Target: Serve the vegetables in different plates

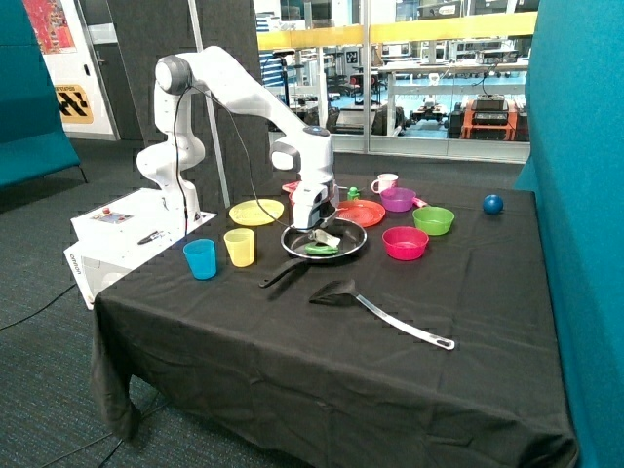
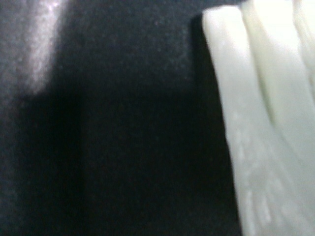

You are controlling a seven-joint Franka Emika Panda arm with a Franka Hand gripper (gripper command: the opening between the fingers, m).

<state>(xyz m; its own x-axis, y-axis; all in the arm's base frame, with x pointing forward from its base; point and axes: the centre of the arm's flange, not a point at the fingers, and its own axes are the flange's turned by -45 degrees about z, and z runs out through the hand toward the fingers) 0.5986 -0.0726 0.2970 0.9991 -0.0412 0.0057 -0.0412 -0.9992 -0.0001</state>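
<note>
Pincer parked down in the frying pan, both veggies not yet served.

Going left to right across the black worktop: the yellow plate (image 1: 256, 212) sat bare toward the far edge, then the frying pan (image 1: 353, 243) mid-worktop with the pincer (image 1: 314, 228) dipped right into it, then the red-orange plate (image 1: 361, 212) just behind the pan, bare too as far as I could see. The white chunk (image 1: 327, 237) lay right under the pincer, long axis roughly crosswise in the pan; the wrist view had it (image 2: 266, 128) up close against the dark pan floor. The green pod (image 1: 321, 250) lay just beside it, nearer the front edge. The pincer was nearly wide open; can't tell if it was touching the chunk.
</note>
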